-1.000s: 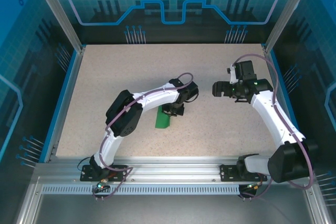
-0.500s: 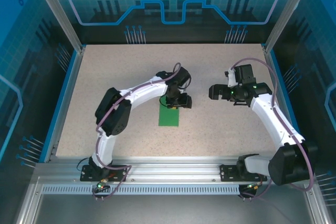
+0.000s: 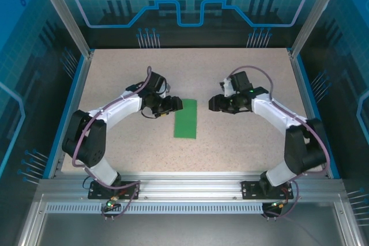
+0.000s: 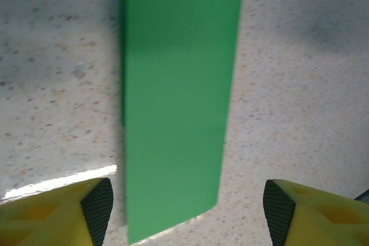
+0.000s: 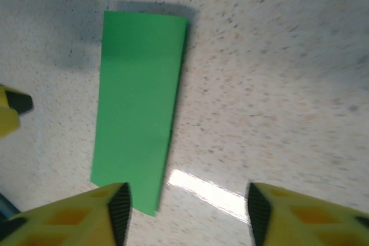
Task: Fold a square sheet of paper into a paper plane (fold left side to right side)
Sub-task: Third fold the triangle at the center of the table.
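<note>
The table [image 3: 242, 142] is a pale speckled board with a blue rim [image 3: 69, 108]. Metal posts [image 3: 63, 12] rise at its far corners, and a blue wall [image 3: 190, 4] with printed line patterns closes the 12 o'clock side. A metal rail [image 3: 190, 191] with both arm bases lies at 6 o'clock.

The paper [image 3: 185, 118] lies flat near the table centre, a narrow green rectangle, long sides running from 12 to 6 o'clock. The left gripper [image 3: 171, 106] is at its 10 o'clock, just beside the far left corner. The right gripper [image 3: 212, 103] is at its 2 o'clock, near but apart. Both have their yellow fingers [image 4: 57, 211] spread and hold nothing. The paper lies uncovered between them.
</note>
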Robot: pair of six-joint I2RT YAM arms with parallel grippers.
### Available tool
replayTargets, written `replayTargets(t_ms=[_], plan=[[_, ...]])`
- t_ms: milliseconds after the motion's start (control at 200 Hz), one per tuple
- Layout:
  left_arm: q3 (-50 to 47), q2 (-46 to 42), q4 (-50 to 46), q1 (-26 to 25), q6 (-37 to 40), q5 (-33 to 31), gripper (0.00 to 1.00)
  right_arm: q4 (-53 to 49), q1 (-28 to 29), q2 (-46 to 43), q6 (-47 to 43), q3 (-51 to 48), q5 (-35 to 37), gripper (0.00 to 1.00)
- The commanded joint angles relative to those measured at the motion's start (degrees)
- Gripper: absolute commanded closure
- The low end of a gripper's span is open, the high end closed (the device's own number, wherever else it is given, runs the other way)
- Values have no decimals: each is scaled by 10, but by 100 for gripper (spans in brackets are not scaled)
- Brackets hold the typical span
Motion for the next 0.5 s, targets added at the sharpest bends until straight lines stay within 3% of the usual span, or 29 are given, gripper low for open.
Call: replayTargets(t_ms=[0,160,265,495], plan=[[-42,-17,60,24,-21,60,27,57,25,49,36,39,-36,59],[-68,15,92,38,-32,98,27,94,45,129,58,79,-41,87],[-68,41,102,38,-35,110,27,103,47,177,67,109,-51,97],[-60,80,113,38,-42,125,27,85,51,252,58,169,-59,100]])
